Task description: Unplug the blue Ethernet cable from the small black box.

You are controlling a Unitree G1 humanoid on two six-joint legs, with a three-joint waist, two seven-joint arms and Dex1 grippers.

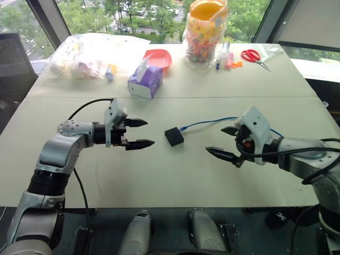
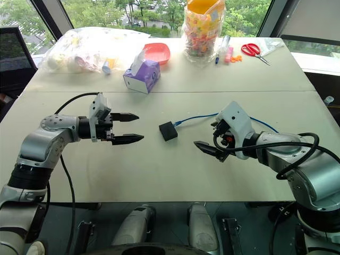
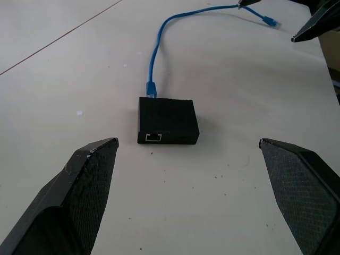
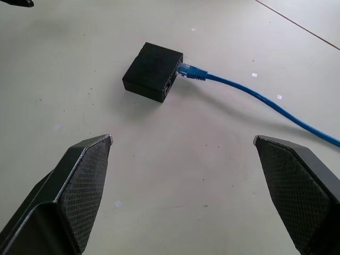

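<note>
We find the small black box (image 1: 173,136) lying loose on the counter (image 1: 159,180), between the left gripper (image 1: 139,133) and the right gripper (image 1: 223,142), both with jaws apart and empty. The blue Ethernet cable (image 4: 265,103) is plugged into its side. Our concern: unrestrained, the box may simply slide with the cable when pulled; tugging the cord instead of the plug (image 4: 191,71) may strain the latch.

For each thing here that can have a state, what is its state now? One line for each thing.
blue Ethernet cable: plugged into the box, lying on the table.
small black box: flat on the table, untouched, two ports free.
left pincer: open, empty, beside the box.
right pincer: open, empty, beside the box.
red scissors: closed, at the far edge.
</note>
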